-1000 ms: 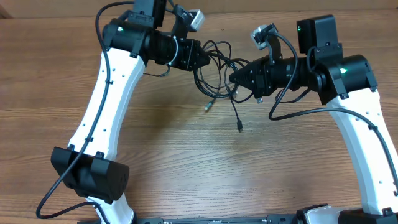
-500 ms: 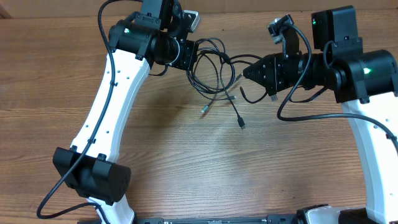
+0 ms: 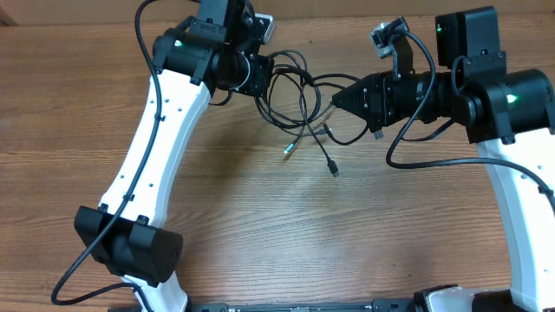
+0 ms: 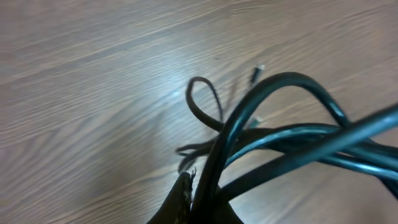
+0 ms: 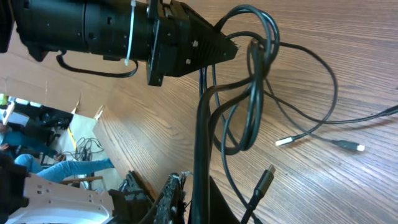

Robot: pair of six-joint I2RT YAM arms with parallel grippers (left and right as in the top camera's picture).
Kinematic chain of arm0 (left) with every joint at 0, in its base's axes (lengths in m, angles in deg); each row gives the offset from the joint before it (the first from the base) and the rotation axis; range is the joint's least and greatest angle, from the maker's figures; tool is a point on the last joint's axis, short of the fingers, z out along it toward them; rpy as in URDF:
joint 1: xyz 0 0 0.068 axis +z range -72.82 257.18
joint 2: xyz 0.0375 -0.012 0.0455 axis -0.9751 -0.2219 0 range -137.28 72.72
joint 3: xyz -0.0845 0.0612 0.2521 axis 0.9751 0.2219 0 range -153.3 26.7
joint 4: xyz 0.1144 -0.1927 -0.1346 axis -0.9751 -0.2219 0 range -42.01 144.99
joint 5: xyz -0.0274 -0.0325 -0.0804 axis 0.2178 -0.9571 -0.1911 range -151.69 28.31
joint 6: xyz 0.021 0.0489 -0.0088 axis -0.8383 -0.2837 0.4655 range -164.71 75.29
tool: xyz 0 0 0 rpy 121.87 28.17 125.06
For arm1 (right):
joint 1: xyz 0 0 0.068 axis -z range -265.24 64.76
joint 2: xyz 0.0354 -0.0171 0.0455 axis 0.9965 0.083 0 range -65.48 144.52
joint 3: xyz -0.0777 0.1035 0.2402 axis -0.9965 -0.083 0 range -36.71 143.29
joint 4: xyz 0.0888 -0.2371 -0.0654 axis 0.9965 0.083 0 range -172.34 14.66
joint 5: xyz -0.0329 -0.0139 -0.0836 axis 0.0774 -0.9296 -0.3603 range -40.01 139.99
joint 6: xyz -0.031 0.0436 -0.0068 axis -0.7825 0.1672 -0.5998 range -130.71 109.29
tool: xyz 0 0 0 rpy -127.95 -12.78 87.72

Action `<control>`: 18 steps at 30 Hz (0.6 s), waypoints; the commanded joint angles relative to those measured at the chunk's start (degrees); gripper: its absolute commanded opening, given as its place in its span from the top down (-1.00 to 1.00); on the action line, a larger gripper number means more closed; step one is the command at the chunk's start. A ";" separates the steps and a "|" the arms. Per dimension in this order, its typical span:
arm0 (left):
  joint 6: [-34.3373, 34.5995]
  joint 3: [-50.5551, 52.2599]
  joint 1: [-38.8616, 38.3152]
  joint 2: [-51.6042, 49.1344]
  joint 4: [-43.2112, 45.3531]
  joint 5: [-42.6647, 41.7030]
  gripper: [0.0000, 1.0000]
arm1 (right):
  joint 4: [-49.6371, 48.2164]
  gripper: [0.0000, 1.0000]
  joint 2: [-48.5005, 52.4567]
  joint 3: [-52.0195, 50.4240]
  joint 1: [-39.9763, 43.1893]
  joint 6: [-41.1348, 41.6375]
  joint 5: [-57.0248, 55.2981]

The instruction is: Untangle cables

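1. The cables (image 3: 299, 91) form a loose black tangle of loops strung between the two grippers, over the far part of the table (image 3: 260, 225).
2. Loose ends trail out of the tangle toward the near side. One ends in a silvery plug (image 3: 287, 149), another in a dark plug (image 3: 334, 170).
3. The left gripper (image 3: 265, 80) has its jaws closed on strands at the tangle's left edge. In its wrist view, several cords fan out from the pinched fingertips.
4. The right gripper (image 3: 340, 99) has its jaws clamped tight on a cord at the right edge. In its wrist view, one strand runs straight up from the fingers into the loops.
5. The two grippers point at each other, with the tangle between them.
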 commanded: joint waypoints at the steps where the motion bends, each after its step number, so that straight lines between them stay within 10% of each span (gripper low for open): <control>1: 2.10 0.00 -0.66 0.52 0.24 14.40 0.91 | -0.20 0.92 -1.42 1.90 0.37 0.00 -6.73; 12: 14.82 0.00 -2.01 0.09 1.99 22.12 0.91 | -2.23 0.92 -0.98 1.88 -0.04 0.92 5.81; 18: 14.73 0.31 -4.46 0.09 1.95 24.76 0.91 | -7.23 0.92 -0.94 1.88 -0.04 15.10 11.80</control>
